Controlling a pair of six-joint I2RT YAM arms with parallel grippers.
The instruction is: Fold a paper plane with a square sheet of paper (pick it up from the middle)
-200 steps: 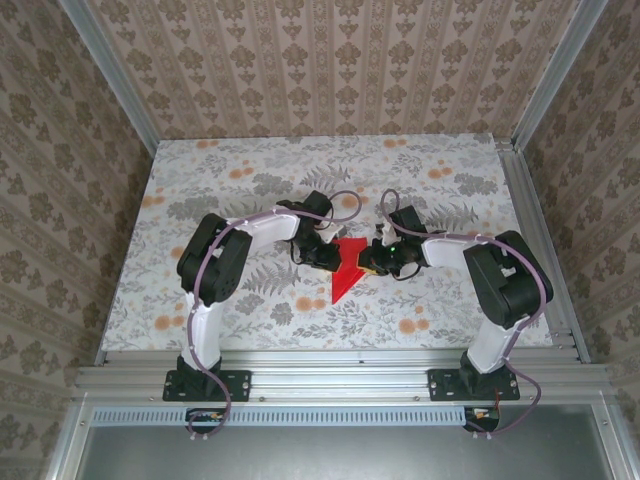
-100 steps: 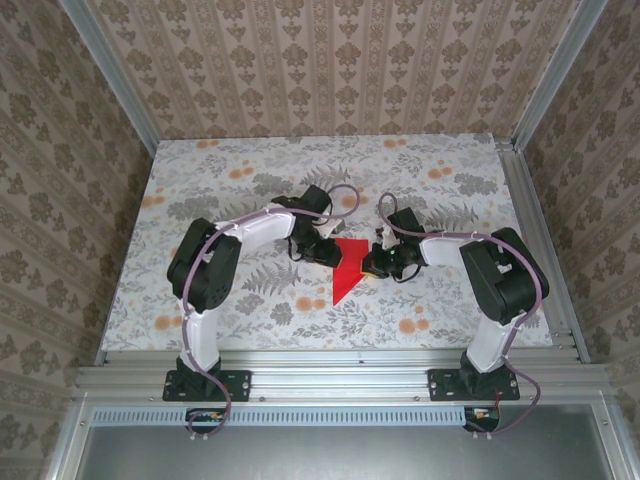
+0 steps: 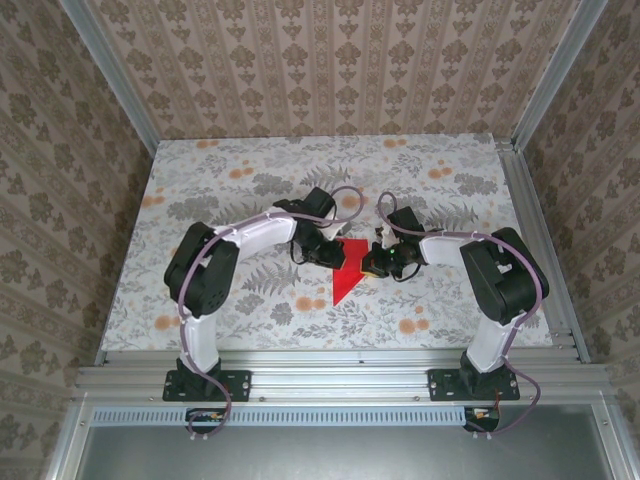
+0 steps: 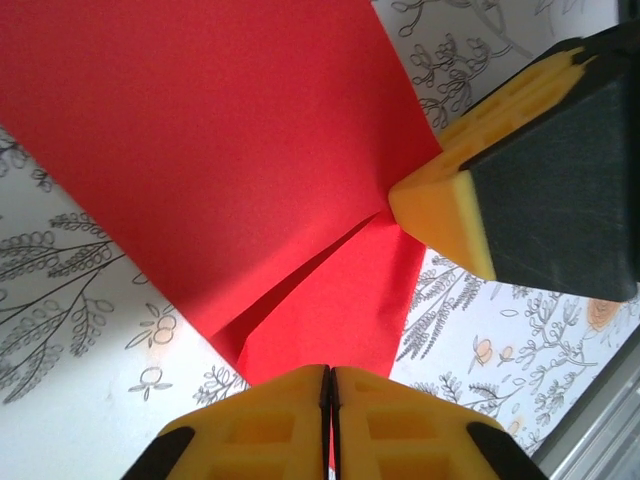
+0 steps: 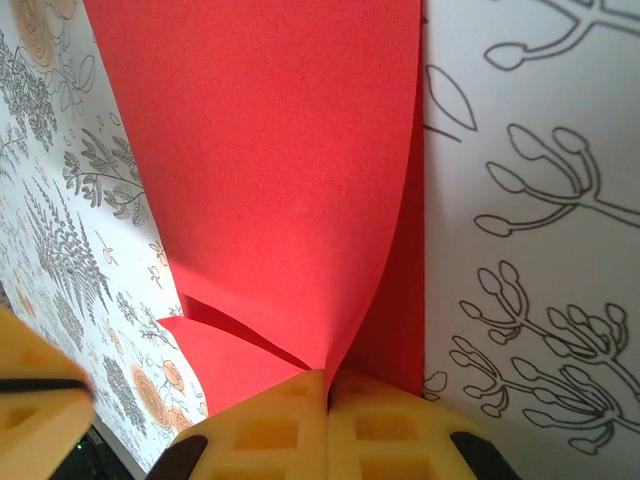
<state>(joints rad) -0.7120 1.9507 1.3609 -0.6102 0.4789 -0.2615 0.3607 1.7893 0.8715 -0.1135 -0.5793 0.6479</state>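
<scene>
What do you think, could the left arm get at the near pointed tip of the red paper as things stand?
Probably yes: the left gripper is shut on nothing, above the table, opposite the right gripper. The tip lies just nearer on bare table, nothing covering it.

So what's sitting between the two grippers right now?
The partly folded red paper spans the gap between the left gripper and right gripper, clearest in the top view. Only the right gripper is shut on an edge of it.
</scene>
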